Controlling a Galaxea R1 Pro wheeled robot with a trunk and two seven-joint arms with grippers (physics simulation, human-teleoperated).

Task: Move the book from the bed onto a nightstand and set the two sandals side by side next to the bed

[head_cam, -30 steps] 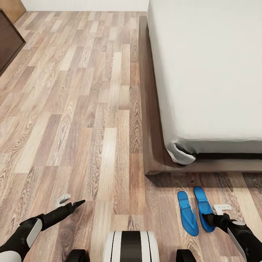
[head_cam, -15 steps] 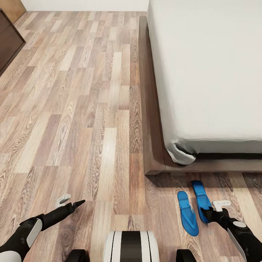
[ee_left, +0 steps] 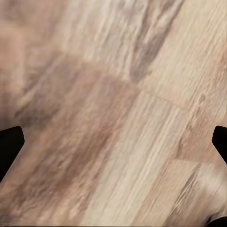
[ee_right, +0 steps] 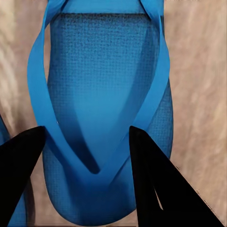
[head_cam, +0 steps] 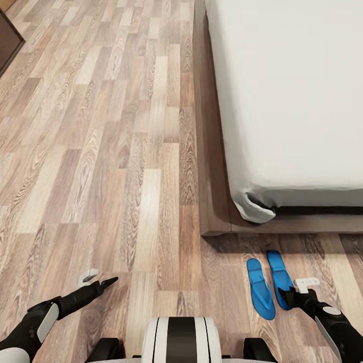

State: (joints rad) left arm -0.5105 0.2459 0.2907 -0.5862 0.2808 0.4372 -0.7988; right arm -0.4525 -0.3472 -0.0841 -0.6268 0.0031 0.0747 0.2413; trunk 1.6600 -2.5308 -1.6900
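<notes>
Right gripper (head_cam: 292, 297): at 5 o'clock in the head view, fingers apart, straddling the strap of the right sandal (ee_right: 104, 118); whether they touch it, cannot tell.
Left gripper (head_cam: 98, 280): at 7 o'clock, fingers apart over bare floor (head_cam: 101, 151).
Sandals: right sandal (head_cam: 280, 277) and left sandal (head_cam: 260, 290) side by side, just beside the bed (head_cam: 282, 101) corner.
Bed: from 12 to 3 o'clock, grey mattress on dark frame.
</notes>
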